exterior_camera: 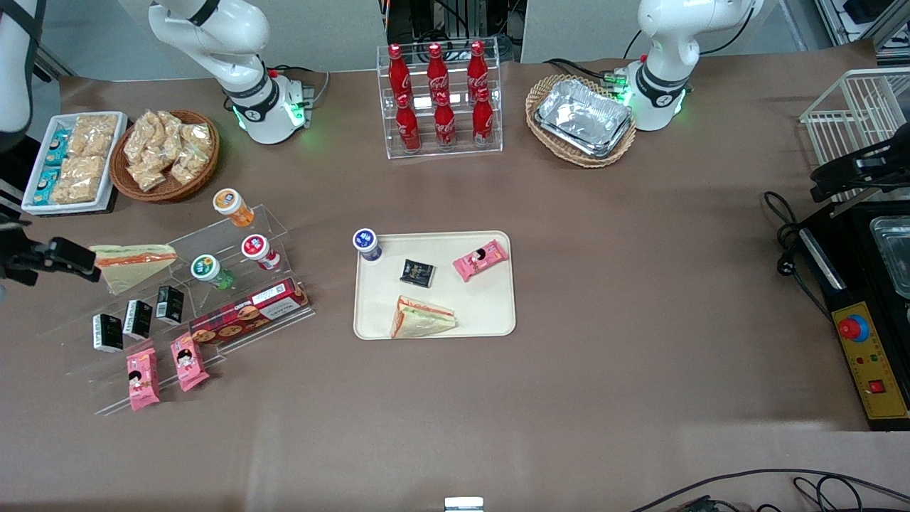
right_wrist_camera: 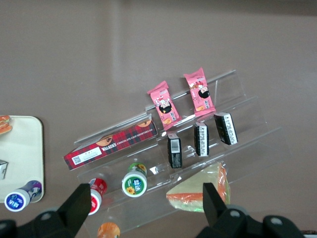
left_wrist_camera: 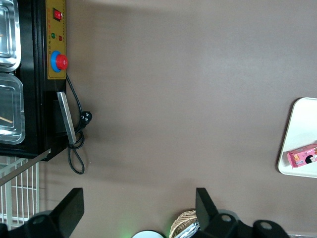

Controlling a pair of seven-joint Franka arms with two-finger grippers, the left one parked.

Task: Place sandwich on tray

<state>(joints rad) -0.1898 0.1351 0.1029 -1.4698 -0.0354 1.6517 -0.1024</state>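
Note:
The sandwich [exterior_camera: 421,318], a pale wrapped wedge with thin red and green lines, lies on the cream tray [exterior_camera: 490,313], at the tray's edge nearest the front camera. My right gripper [exterior_camera: 71,257] hangs off toward the working arm's end of the table, well away from the tray. In the right wrist view the gripper [right_wrist_camera: 146,208] is open with nothing between its fingers [right_wrist_camera: 79,204]. It hovers above the clear stepped shelf [right_wrist_camera: 237,148] and a second wedge with a broad orange band [right_wrist_camera: 200,188]. A corner of the tray [right_wrist_camera: 22,148] shows there too.
On the tray also sit a blue-lidded cup [exterior_camera: 366,243], a black packet [exterior_camera: 416,273] and a pink packet [exterior_camera: 481,259]. The shelf holds cups, black cartons, pink packets and a red biscuit box [exterior_camera: 249,313]. A cola rack [exterior_camera: 441,99] and baskets stand farther from the camera.

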